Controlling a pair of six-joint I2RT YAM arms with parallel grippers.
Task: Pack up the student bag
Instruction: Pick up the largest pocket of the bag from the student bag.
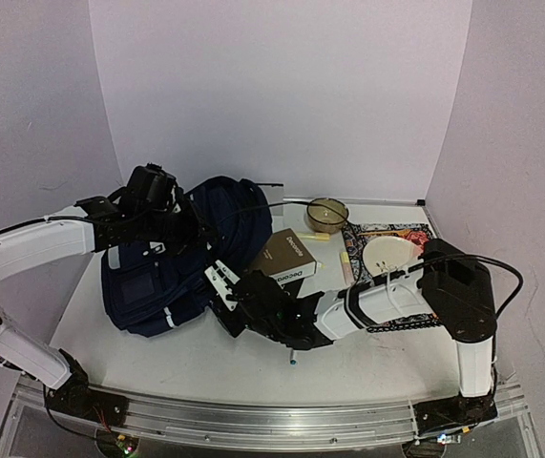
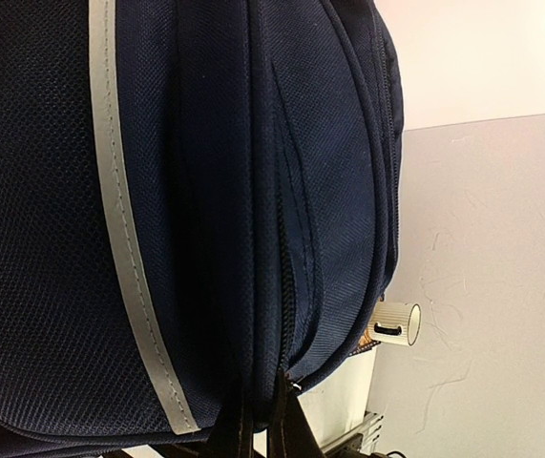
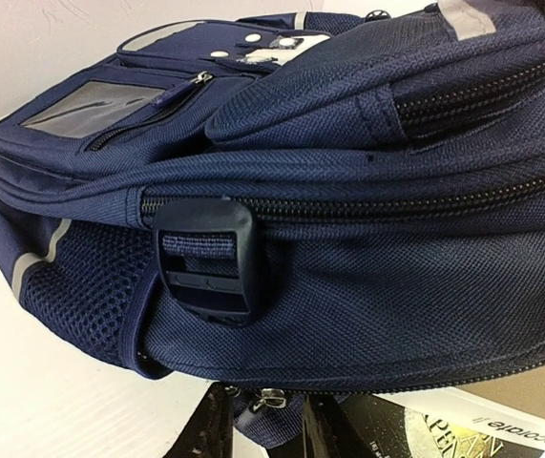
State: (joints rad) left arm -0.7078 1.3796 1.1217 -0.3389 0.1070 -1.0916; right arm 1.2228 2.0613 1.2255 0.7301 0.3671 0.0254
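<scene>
The student bag (image 1: pixel 162 272), a dark navy backpack with grey stripes, lies on the table at left centre. My left gripper (image 1: pixel 194 232) rests on its top. In the left wrist view the left gripper (image 2: pixel 258 431) is shut on a fold of bag fabric by a zipper seam (image 2: pixel 283 286). My right gripper (image 1: pixel 231 298) is at the bag's right edge. In the right wrist view the right gripper (image 3: pixel 267 425) is open around a navy tab with a metal zipper pull (image 3: pixel 270 399), below a black buckle (image 3: pixel 205 258).
A brown box (image 1: pixel 287 256) lies against the bag's right side. A glass bowl (image 1: pixel 326 214) stands behind it. A white plate (image 1: pixel 391 256) sits on a patterned mat (image 1: pixel 415 232). A pen (image 1: pixel 293 359) lies near the front. A small white cup (image 2: pixel 396 322) shows beyond the bag.
</scene>
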